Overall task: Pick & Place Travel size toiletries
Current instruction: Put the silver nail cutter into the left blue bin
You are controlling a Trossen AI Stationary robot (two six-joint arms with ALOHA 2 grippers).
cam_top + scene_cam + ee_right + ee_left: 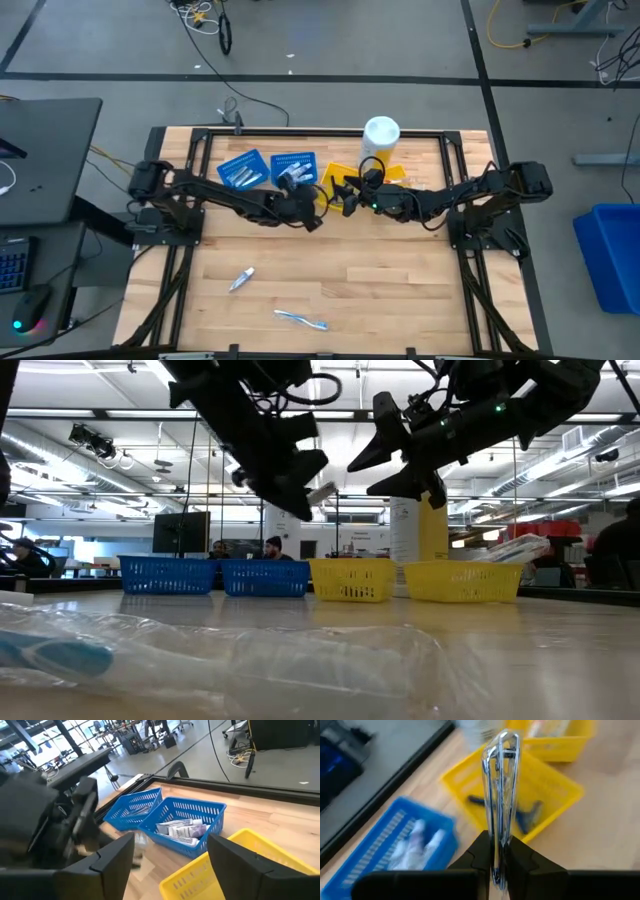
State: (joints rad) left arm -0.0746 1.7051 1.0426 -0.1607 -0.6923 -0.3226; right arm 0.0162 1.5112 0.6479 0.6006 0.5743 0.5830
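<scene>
The left end effector (pixel 496 865) is pinching a shiny metal nail clipper by its lower end, so the clipper sticks straight out past the fingertips. That hold suits a lengthwise drop, and it hangs above the nearer yellow tray (pixel 555 785), where dark razors (pixel 527 815) already lie. In my judgement the item is being carried to the row of trays for sorting, though which tray it is meant for I cannot tell. Taking that yellow tray (pixel 340 178) as the landmark in the high view, the left end effector (pixel 312 215) sits just beside its left edge, and the right end effector (pixel 345 195), fingers spread wide with nothing between them, hovers over its near edge, facing the left one. Its spread fingers suggest it has nothing to carry and is free for the next pick. Two blue trays (pixel 243 168) holding small white tubes (pixel 180 829) stand to the left of the yellow tray, and a tall, mostly white bottle (pixel 381 140) stands behind it to the right. Well in front of the tray, on the bare wooden surface (pixel 400 290), a small silvery tube (pixel 241 279) and a pale blue toothbrush (pixel 300 320) remain to be collected.
</scene>
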